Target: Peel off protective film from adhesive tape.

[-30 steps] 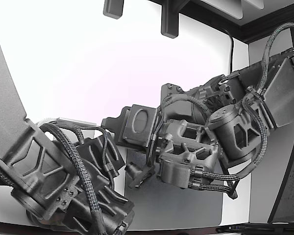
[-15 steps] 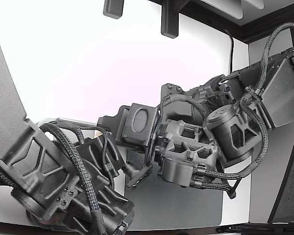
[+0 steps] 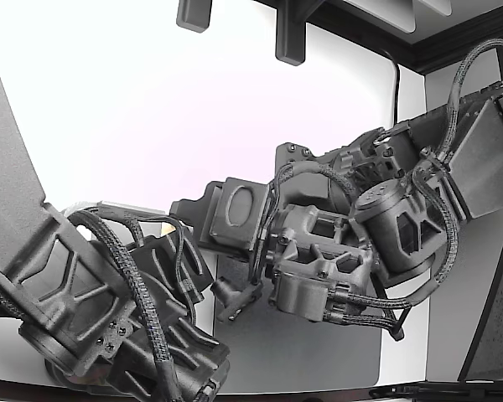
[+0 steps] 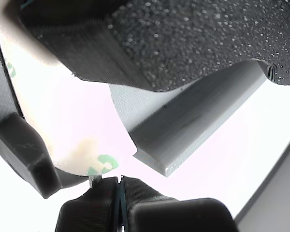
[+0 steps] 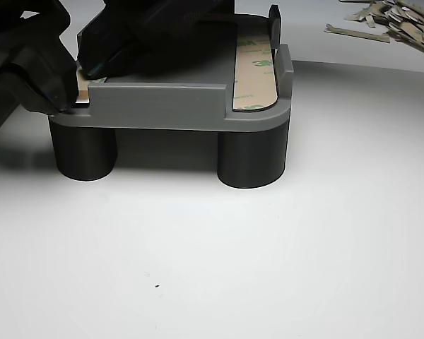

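White tabletop [image 5: 268, 247] fills the other view, where a grey fixture [image 5: 177, 106] stands on round legs at upper centre. One adhesive tape strip [image 5: 255, 74] with green print lies along its right edge, well apart from the gripper [image 5: 81, 70] at the fixture's upper-left corner. In the wrist view the black fingertips [image 4: 99, 203] meet just below the rounded end of another film-covered strip [image 4: 82, 140]; whether they pinch the film is unclear. Compared with half a second ago, the exterior view shows the wrist almost unchanged.
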Available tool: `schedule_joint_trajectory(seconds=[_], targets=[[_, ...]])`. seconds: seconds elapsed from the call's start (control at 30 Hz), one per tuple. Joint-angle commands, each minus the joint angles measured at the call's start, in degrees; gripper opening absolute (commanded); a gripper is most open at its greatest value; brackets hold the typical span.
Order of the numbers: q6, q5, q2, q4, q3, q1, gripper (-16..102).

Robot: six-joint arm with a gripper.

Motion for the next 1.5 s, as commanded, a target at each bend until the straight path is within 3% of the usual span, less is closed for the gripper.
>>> schedule_joint_trajectory(seconds=[0.0, 1.47], targets=[[0.2, 0.0, 1.5, 0.2, -2.0, -0.3, -11], [1.1, 1.0, -2.4, 3.4, -6.0, 1.6, -11]])
